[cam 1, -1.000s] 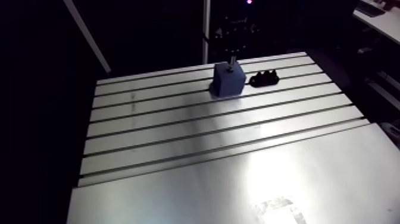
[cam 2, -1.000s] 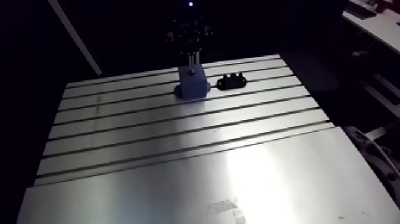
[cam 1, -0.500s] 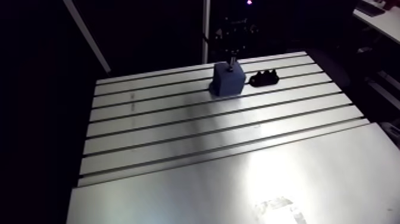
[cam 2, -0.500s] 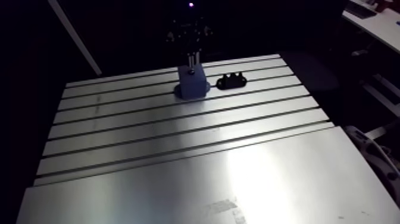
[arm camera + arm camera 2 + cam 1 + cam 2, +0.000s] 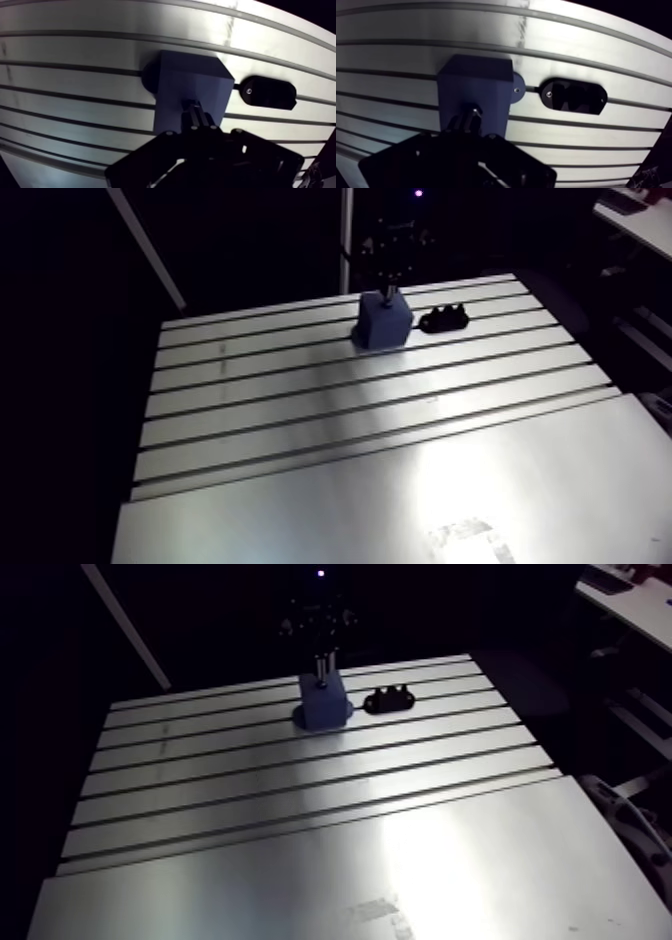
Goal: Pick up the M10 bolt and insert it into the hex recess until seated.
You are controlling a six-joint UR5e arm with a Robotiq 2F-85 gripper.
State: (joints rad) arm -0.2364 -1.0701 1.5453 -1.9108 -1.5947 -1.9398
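The arm camera sits high over the near end of the table and faces down across its slots to the far edge, where the blue block and black fixture look small. The wrist camera hangs close above that same pair, looking down past the gripper.

Desk: bare metal, smooth, bright sheen. Blue block: matt plastic look. Black holder: dark plastic, faint gloss.
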